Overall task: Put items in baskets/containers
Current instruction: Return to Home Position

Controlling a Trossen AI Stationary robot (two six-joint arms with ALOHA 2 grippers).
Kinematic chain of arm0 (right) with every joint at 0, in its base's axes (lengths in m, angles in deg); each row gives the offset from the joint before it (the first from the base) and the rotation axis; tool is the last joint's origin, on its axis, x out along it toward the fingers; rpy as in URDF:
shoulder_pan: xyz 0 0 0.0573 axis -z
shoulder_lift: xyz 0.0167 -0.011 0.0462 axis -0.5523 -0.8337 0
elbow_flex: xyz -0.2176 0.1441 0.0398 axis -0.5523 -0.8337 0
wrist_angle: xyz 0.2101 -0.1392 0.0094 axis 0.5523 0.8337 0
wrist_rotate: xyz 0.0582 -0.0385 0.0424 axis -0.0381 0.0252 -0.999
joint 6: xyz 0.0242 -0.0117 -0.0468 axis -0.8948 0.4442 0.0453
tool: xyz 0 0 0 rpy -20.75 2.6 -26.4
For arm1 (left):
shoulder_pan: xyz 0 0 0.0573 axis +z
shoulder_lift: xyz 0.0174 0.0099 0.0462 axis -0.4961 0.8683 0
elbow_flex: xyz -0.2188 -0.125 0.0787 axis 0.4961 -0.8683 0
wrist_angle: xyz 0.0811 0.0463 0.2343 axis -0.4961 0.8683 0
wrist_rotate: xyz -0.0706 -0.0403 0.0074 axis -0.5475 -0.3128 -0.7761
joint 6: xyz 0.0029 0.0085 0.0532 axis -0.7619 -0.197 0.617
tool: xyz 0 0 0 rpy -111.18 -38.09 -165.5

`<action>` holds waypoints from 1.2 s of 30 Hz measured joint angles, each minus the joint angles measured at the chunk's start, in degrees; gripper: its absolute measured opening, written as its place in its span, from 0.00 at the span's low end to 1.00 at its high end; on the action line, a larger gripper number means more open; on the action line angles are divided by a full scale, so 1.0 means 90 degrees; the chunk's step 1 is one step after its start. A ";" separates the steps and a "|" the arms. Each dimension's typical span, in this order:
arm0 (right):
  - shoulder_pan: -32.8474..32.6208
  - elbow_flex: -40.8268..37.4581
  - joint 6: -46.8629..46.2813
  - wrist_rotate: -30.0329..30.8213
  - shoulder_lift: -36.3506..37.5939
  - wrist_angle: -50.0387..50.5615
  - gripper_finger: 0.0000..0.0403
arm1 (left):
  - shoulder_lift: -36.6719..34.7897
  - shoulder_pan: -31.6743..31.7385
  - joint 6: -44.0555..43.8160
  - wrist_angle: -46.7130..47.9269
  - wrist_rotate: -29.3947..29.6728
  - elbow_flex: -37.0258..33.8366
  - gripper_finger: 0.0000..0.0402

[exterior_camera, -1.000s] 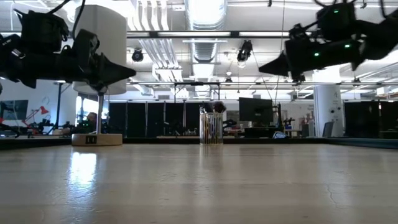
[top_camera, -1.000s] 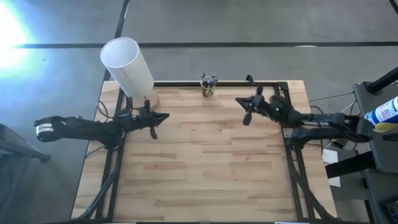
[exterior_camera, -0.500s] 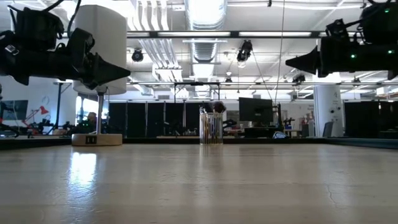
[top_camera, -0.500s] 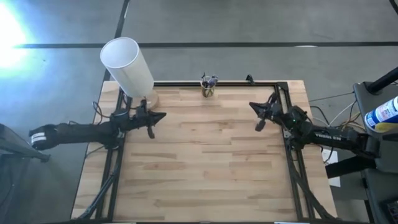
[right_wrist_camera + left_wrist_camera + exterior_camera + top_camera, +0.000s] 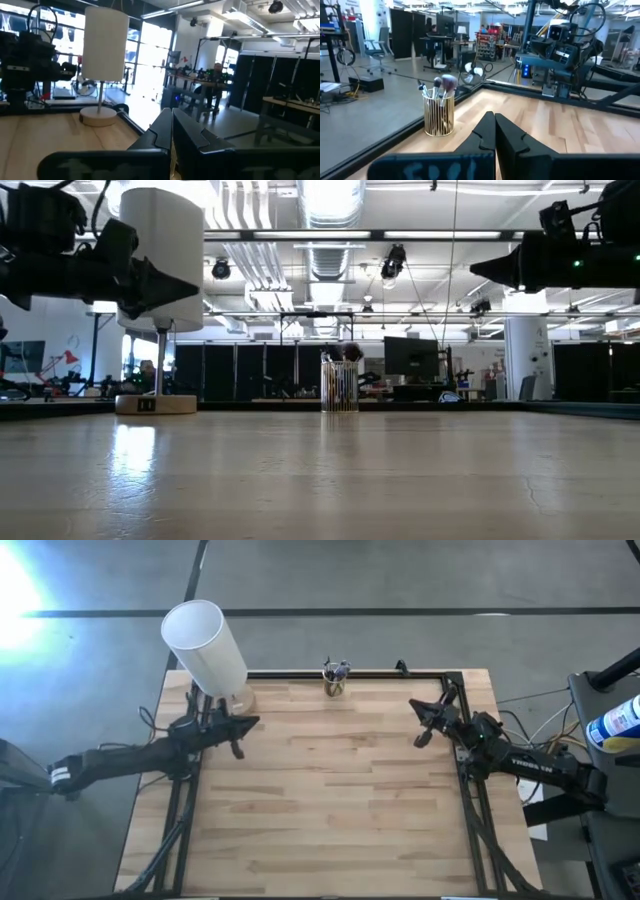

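Glass cup (image 5: 336,687), brushes (image 5: 337,668) inside, stands apart between left gripper (image 5: 253,722) and right gripper (image 5: 415,706).

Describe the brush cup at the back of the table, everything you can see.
The cup is small, clear and yellowish-gold, with thin vertical lines along its wall. It stands upright on the wooden table, at the middle of the far edge by the black rail. Makeup brushes stand in it heads up, one wide and bushy. The left gripper and right gripper, both shut, hang well clear of it.
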 joint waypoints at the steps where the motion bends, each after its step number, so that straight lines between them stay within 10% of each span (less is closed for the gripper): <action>1: 0.0000 0.0000 0.0032 0.0002 0.0058 0.0097 0.02 | -0.0134 0.0000 0.0017 0.0149 0.0000 0.0000 0.00; 19: 0.0001 0.0002 -0.0040 0.0168 0.1239 0.1900 0.02 | -0.2805 0.0000 0.0090 0.3174 0.0362 -0.0005 0.00; 36: 0.0002 0.0009 -0.0340 0.0954 0.2522 0.3647 0.02 | -0.2685 0.0007 -0.0111 0.3228 0.0511 0.0058 0.00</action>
